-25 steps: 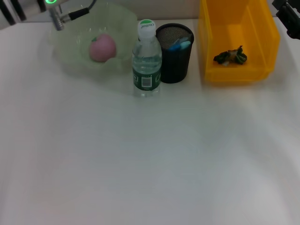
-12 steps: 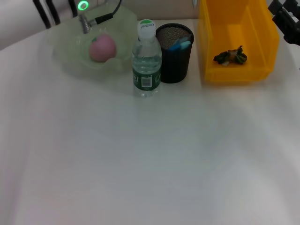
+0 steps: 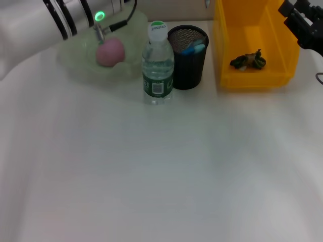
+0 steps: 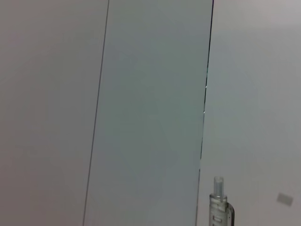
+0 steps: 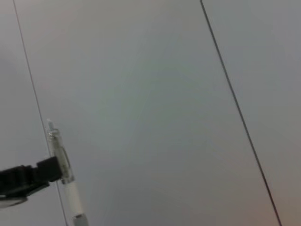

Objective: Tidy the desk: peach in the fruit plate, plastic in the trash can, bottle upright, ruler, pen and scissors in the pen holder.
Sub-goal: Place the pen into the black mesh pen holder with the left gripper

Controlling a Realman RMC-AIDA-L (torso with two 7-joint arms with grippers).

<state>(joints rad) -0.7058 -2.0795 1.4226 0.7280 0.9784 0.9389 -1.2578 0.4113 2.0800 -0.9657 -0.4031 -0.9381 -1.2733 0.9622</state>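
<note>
The pink peach (image 3: 110,52) lies in the pale green fruit plate (image 3: 75,68) at the back left of the desk (image 3: 161,166). Beside it the bottle (image 3: 158,63) stands upright with its white cap on. The black mesh pen holder (image 3: 187,59) stands just right of the bottle, and the light blue scissors (image 3: 195,48) stick out of it. I cannot make out the ruler. The crumpled plastic (image 3: 248,61) lies inside the yellow trash can (image 3: 255,45). My left arm (image 3: 81,15) reaches over the plate, its gripper out of the head view. My right gripper (image 3: 303,22) hangs at the can's far right rim.
The wrist views face blank grey wall panels. A thin clear pen (image 4: 218,202) shows at the edge of the left one. The same pen (image 5: 63,181) in my left gripper shows in the right one. All objects on the desk stand in a row along the desk's back edge.
My left arm has swung right and further into view, now above the fruit plate. The right gripper has shifted slightly left. The objects on the desk have not moved.
</note>
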